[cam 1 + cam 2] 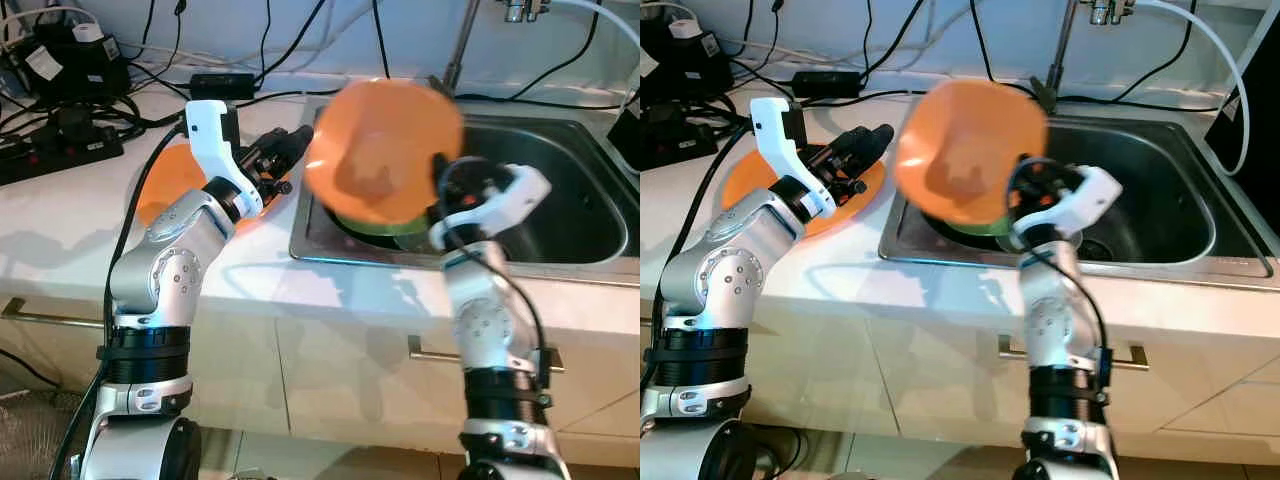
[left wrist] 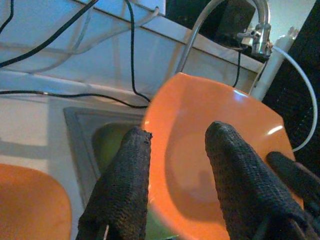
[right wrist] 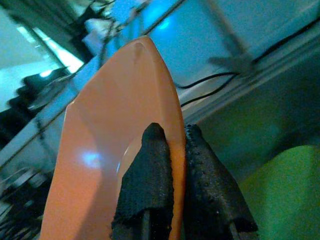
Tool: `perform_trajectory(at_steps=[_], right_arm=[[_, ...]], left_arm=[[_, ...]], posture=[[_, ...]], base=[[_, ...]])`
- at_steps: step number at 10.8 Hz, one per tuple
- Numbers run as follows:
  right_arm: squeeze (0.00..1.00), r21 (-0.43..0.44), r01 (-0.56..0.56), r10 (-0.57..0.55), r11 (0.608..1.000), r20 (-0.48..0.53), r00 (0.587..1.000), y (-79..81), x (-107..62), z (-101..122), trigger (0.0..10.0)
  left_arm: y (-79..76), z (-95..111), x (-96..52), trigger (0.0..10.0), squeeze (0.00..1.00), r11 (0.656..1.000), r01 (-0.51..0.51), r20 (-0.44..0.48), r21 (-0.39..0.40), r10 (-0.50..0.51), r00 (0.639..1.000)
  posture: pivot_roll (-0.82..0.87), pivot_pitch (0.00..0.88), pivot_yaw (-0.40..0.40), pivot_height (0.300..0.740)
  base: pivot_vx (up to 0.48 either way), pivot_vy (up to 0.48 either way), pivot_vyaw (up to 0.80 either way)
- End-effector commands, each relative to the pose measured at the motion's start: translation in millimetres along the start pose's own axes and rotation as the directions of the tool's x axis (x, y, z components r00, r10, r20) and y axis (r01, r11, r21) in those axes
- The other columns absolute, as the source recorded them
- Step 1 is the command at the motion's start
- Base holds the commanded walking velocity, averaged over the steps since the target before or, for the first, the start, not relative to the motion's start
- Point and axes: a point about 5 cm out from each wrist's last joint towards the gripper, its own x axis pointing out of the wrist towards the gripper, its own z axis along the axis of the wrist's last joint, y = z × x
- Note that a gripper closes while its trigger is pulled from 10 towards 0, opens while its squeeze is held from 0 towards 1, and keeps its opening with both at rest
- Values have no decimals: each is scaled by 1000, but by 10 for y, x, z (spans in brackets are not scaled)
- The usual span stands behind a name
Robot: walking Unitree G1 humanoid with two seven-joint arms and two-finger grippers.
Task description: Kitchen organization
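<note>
Over the sink's (image 1: 560, 140) near-left corner, the right gripper (image 3: 170, 150) is pinching the rim of an orange bowl (image 1: 385, 150), fingers closed either side of its wall, and holding it aloft on edge with the hollow facing the robot. Off at about nine o'clock from the bowl, the left gripper (image 1: 275, 155) is hanging with fingers parted and empty above an orange plate (image 1: 165, 185) on the counter (image 1: 60, 220). That plate is lying nearer the left arm, so I'd guess the bowl is heading leftward. Something green (image 1: 385, 228) is sitting in the basin directly beneath.
</note>
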Motion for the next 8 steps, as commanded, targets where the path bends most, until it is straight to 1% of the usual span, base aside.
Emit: perform_trajectory(at_steps=[1,2,3,4,5,6,7,8], right_arm=[[0,-4,19,-18,1000,55,998,-8,44,113,0],[0,-16,65,-63,998,83,995,-85,57,180,0],[0,-92,141,-131,986,108,985,-213,84,255,1020],[0,-168,173,-155,971,113,981,-270,120,277,10000],[0,-234,210,-189,949,112,976,-336,176,283,10000],[0,-270,231,-209,935,110,972,-372,212,281,10000],[0,-346,244,-221,906,106,970,-408,301,277,10000],[0,-402,230,-212,886,89,973,-402,372,262,10000]], left_arm=[[-5,-13,-8,10000,0,1000,-5,-7,19,5,1000],[-7,-55,-13,10000,0,999,-10,-28,42,11,1000],[-38,-169,-28,10000,0,991,10,-92,135,2,996],[-76,-246,-40,10000,0,982,40,-135,187,-15,991],[-130,-301,-56,10000,0,978,73,-174,198,-38,984],[-161,-346,-68,10000,0,975,99,-209,201,-56,976],[-217,-490,-128,10000,0,962,173,-323,213,-98,941],[-242,-588,-183,10000,0,955,209,-390,210,-115,914]], posture=[[-53,0,17,740],[-52,0,17,740],[-49,0,13,740],[-49,0,12,740],[-47,0,10,740],[-42,0,5,740],[-38,0,1,740],[-34,0,-5,740]], base=[[0,0,0],[0,0,0],[0,0,0],[0,0,0],[0,0,0],[0,0,0],[0,0,0],[0,0,0]])
